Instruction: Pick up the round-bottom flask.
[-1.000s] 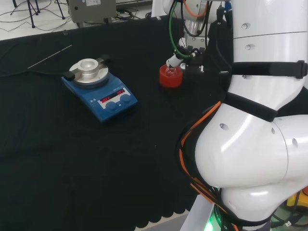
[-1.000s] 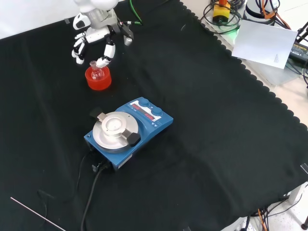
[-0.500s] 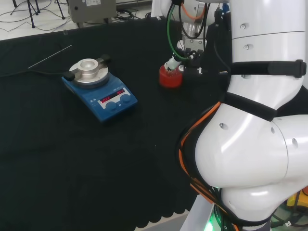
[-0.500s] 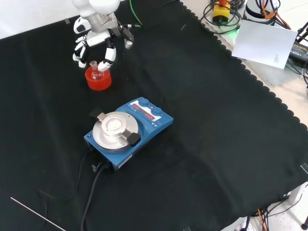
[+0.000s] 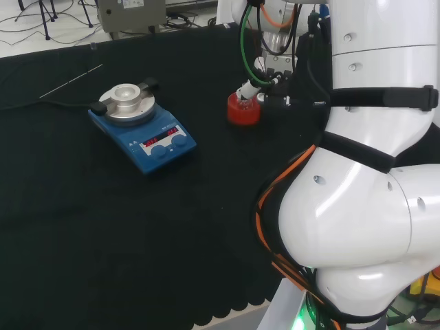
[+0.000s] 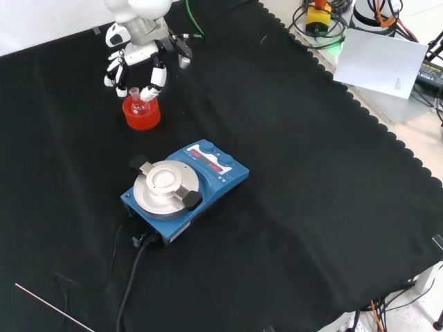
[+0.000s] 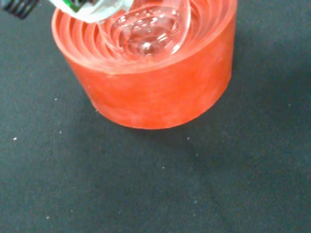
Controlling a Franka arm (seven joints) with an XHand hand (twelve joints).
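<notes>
The clear round-bottom flask (image 6: 137, 102) sits upright in a red ribbed stand (image 6: 142, 117) near the cloth's far edge in the front view. The black and white hand (image 6: 140, 55) hangs right above it, fingers pointing down. One fingertip (image 6: 148, 92) is beside the short neck and the others are on its far side; I see no closed pinch. In the head view a white finger (image 5: 246, 89) reaches down to the flask (image 5: 242, 102) in the stand (image 5: 243, 113). The wrist view shows the glass bulb (image 7: 146, 29) nested in the stand (image 7: 155, 92).
A blue stirrer plate (image 6: 181, 185) with a round metal top stands in front of the stand in the front view, its black cable (image 6: 131, 277) trailing toward the near edge. A thin rod (image 6: 55, 308) lies at the near left. The stirrer (image 5: 141, 125) is left of the stand in the head view.
The hand has come down a little over the stand, and its fingers now sit closer about the flask's neck. Flask and stand have not moved.
</notes>
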